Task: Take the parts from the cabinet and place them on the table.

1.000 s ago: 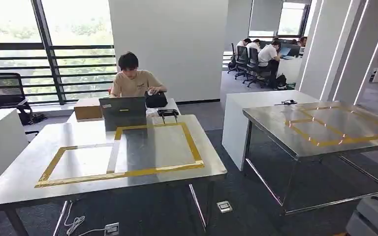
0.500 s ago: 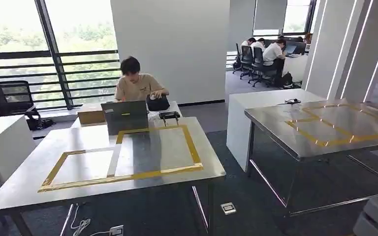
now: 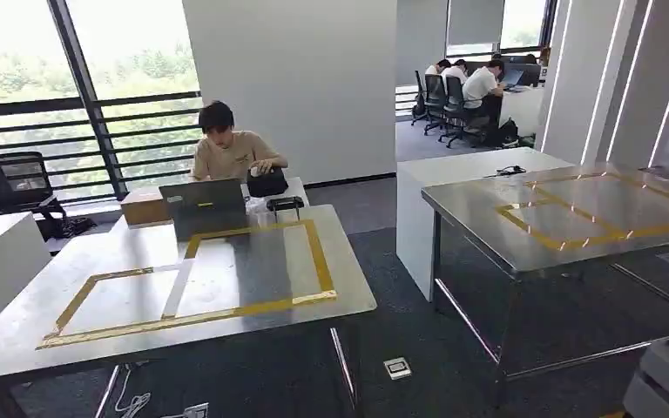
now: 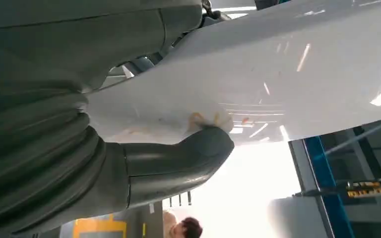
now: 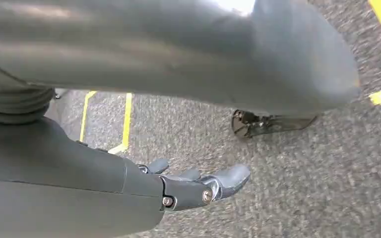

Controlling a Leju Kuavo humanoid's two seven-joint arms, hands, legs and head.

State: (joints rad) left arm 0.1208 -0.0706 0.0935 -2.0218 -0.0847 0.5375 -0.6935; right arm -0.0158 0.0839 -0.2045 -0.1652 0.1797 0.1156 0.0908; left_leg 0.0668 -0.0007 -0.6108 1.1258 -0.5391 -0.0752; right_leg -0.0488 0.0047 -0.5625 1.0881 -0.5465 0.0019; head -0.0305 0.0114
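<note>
Ahead of me stands the taped counter [image 3: 226, 279], a person [image 3: 226, 152] seated behind it. I see no cabinet or parts, so which hand is nearer I cannot tell. My right hand [image 5: 198, 186] hangs empty, fingers loosely apart; the left hand's [image 4: 178, 158] state I cannot tell.

The left hand [image 4: 94, 163] hides its own fingers; the table [image 3: 17, 340] is cut off by the frame.

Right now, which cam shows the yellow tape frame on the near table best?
Head view: the whole yellow tape frame lies flat on the near steel table. The left wrist view shows only a piece of that frame.
</note>
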